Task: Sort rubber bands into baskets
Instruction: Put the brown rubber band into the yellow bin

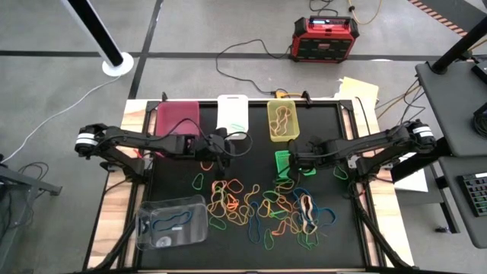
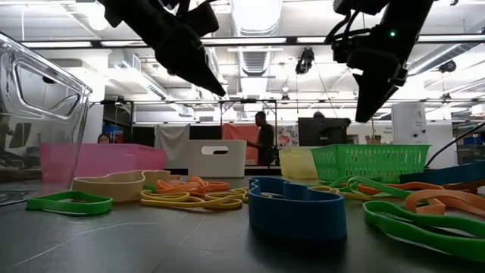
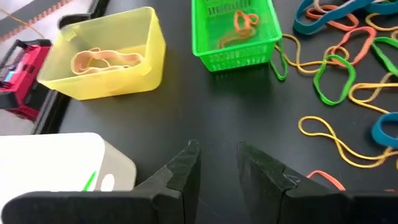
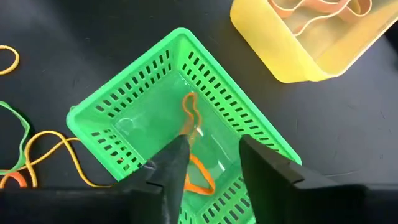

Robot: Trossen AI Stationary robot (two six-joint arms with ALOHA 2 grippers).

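1. Right end effector (image 4: 208, 165) is hovering over my green mesh basket (image 4: 180, 118), fingers spread, orange band (image 4: 194, 146) lying inside it.
2. Left end effector (image 3: 216, 167) is hanging by the white basket (image 1: 231, 112), fingers parted, gripping nothing.
3. Rubber bands (image 1: 266, 213) are sitting scattered across the counter (image 1: 319, 251).

No legible text, label, brand or number — anywhere.

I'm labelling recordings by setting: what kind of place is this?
Probably a robotics lab or workshop: an open hall with strip ceiling lights, a person standing among partitions behind the table, and a keyboard on a side desk.
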